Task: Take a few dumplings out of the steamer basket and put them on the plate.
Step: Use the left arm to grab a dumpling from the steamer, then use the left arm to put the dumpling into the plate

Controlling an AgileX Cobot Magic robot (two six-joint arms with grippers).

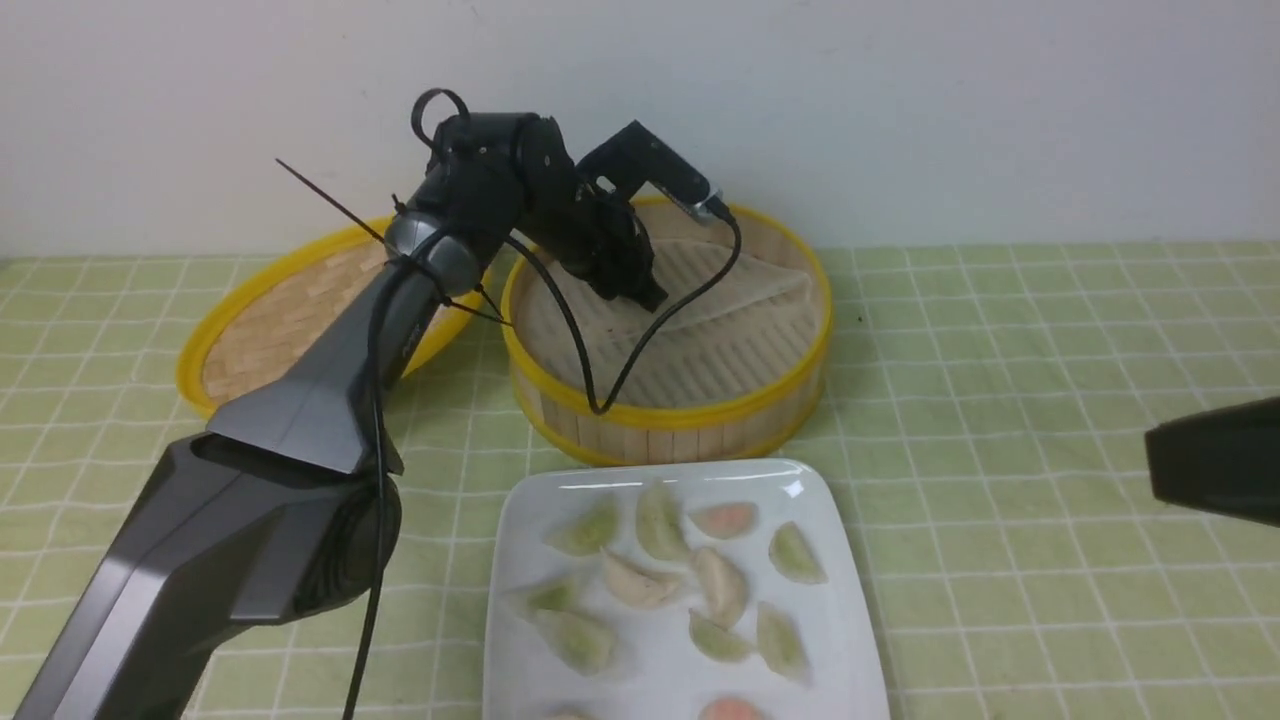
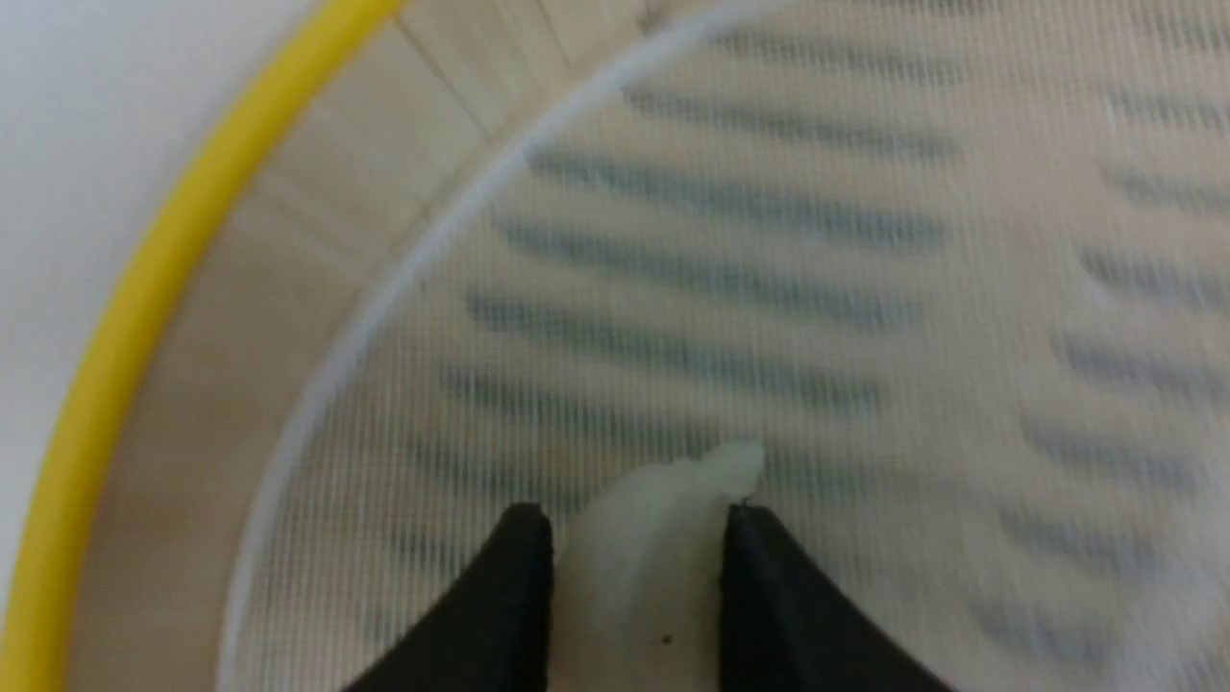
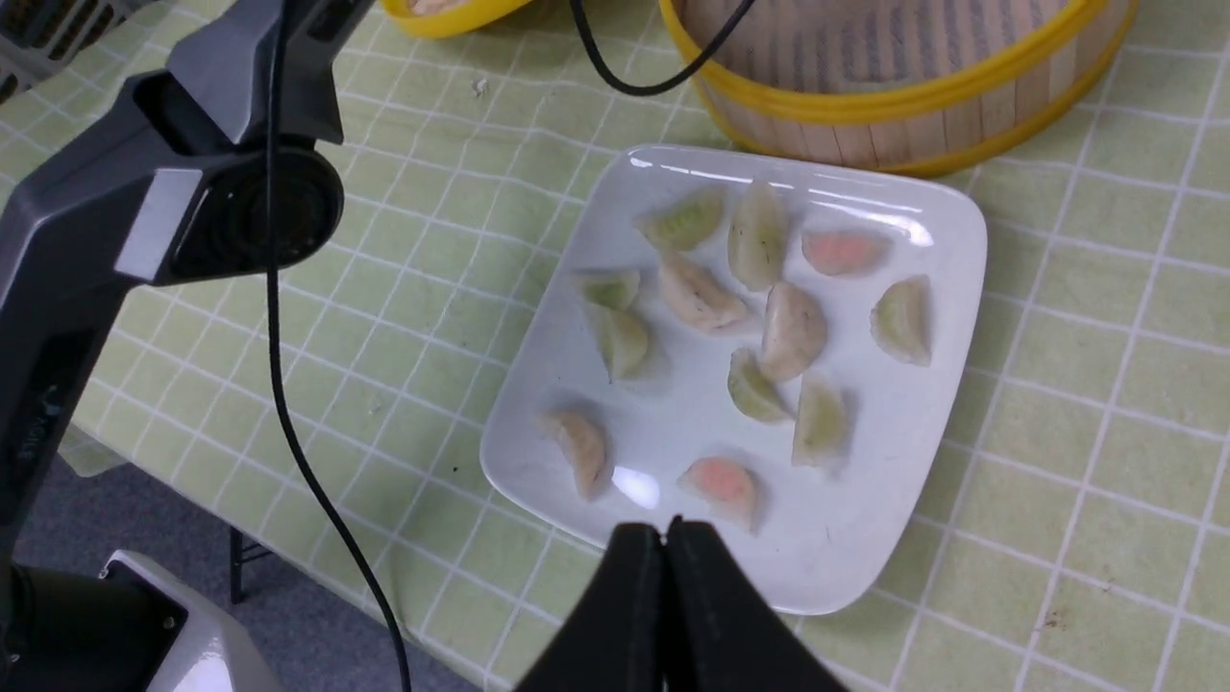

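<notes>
My left gripper (image 1: 645, 298) reaches down inside the steamer basket (image 1: 700, 415), close to its pale liner sheet (image 2: 721, 240). In the left wrist view a whitish dumpling (image 2: 653, 538) fills the gap between the black fingers, and the left gripper (image 2: 636, 517) is shut on it. The basket's yellow rim (image 2: 144, 288) curves past beside it. Several dumplings (image 1: 720, 585) lie scattered on the white square plate (image 1: 840, 640) in front of the basket. My right gripper (image 3: 665, 524) hovers shut and empty over the cloth to the right of the plate.
A shallow woven lid (image 1: 280, 310) with a yellow rim lies left of the basket. The left arm's black cable (image 1: 600, 380) loops over the basket rim. A green checked cloth (image 1: 1000, 400) covers the table. The right arm (image 1: 1215, 460) sits at the far right.
</notes>
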